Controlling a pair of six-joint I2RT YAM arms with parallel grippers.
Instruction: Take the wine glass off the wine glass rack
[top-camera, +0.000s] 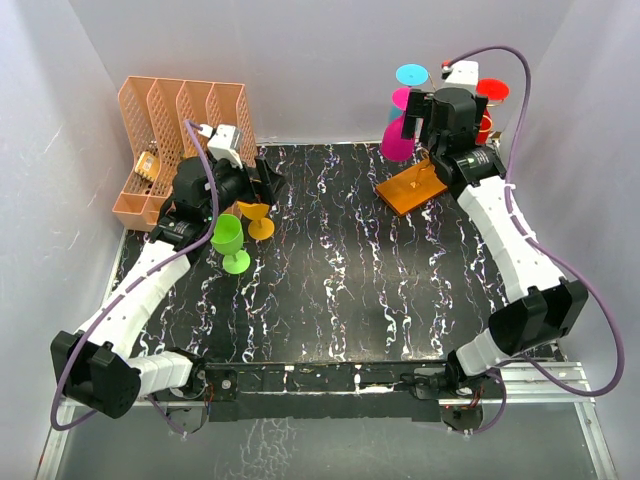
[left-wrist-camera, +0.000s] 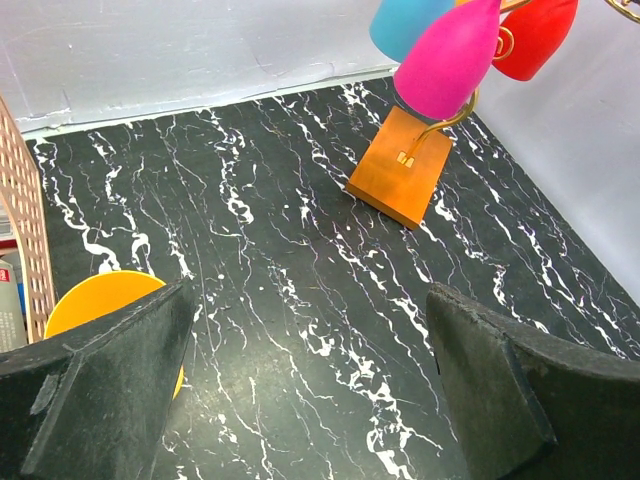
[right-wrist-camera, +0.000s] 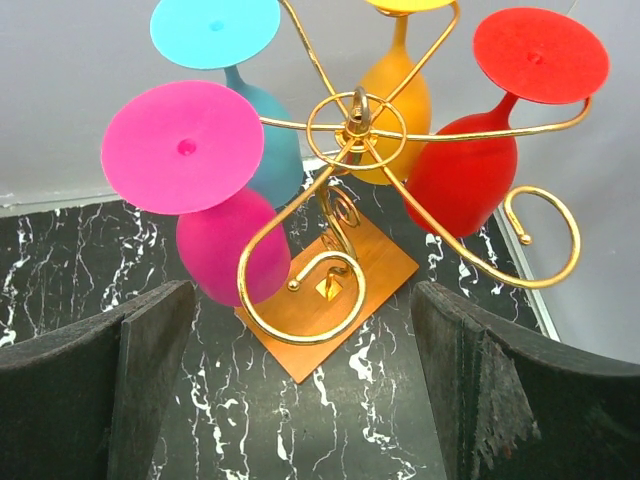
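1. Right gripper (right-wrist-camera: 300, 300): my jaws are spread wide and pinch nothing. Both fingers (right-wrist-camera: 110, 390) show bare pads.

2. Directly ahead of these jaws stands the wine glass rack (right-wrist-camera: 355, 128), upright on its square orange-brown base at the far right of the table (top-camera: 330, 290). 4 glasses hang from it upside down: the pink wine glass (right-wrist-camera: 232, 245) closest to my left finger, the blue glass (right-wrist-camera: 215, 30) behind it, the yellow glass (right-wrist-camera: 395, 75) at the back and the red glass (right-wrist-camera: 465, 185) on the right. I cannot tell whether my fingers touch the pink wine glass or the wire.

3. Left gripper (left-wrist-camera: 310, 300): jaws also spread wide, holding nothing, high over the table at its far left.

4. An orange glass (top-camera: 257, 218) stands just beside the left gripper, with a green glass (top-camera: 230, 242) near it. Both are upright on the table.

5. Surface: black with white marble veining.

6. A peach file organizer (top-camera: 170, 135) sits in the far left corner.

7. Room: plain pale walls (top-camera: 320, 60) enclose the table on 3 sides.
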